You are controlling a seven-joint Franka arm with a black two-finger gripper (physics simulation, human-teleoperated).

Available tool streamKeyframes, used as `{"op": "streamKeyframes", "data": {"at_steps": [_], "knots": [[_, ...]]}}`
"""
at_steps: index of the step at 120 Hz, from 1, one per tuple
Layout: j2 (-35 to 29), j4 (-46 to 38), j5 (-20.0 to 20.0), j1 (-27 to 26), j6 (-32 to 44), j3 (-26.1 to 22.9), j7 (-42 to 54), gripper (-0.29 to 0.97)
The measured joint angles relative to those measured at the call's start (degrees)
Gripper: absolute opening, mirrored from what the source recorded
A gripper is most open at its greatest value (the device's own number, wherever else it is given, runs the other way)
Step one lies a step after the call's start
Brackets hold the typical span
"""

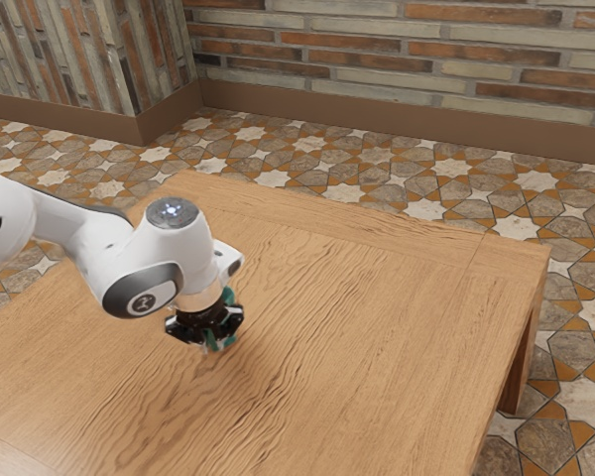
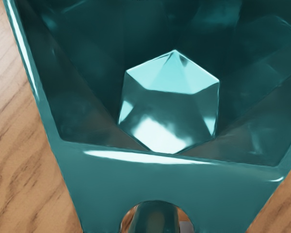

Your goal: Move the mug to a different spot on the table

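A teal faceted mug (image 1: 218, 337) sits directly under my hand on the wooden table (image 1: 377, 297), mostly hidden by the black gripper (image 1: 206, 335); only small teal edges show around it. In the wrist view I look straight down into the mug (image 2: 169, 111) from very close, seeing its angular glossy inside, its thick near wall and the loop of its handle (image 2: 155, 218) at the near edge. My hand is low over the table, right on top of the mug. I cannot make out whether the mug rests on the wood or is slightly raised.
The wooden table stretches wide toward the exterior view's right and front, with its far edge (image 1: 357, 213) and right edge (image 1: 535, 297) above a patterned tile floor. Brick walls stand behind. Wood grain (image 2: 19, 160) shows beside the mug.
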Motion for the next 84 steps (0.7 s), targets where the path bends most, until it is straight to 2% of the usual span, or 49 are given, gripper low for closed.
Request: {"op": "streamKeyframes", "data": {"at_steps": [15, 31, 43, 61, 84], "knots": [[1.6, 0.5, 1.9, 1.6, 1.0, 0.3, 0.2, -0.02], [1.9, 0.6, 3.1, 1.5, 1.8, 0.4, 0.7, 0.28], [1.4, 0.5, 3.5, 1.5, 2.1, 0.4, 1.1, 0.43], [-5.6, -0.8, 3.7, 1.7, 1.1, 0.3, 1.6, 0.56], [-15.0, -1.0, 3.5, 0.7, -1.5, 0.1, 2.1, 0.63]]}}
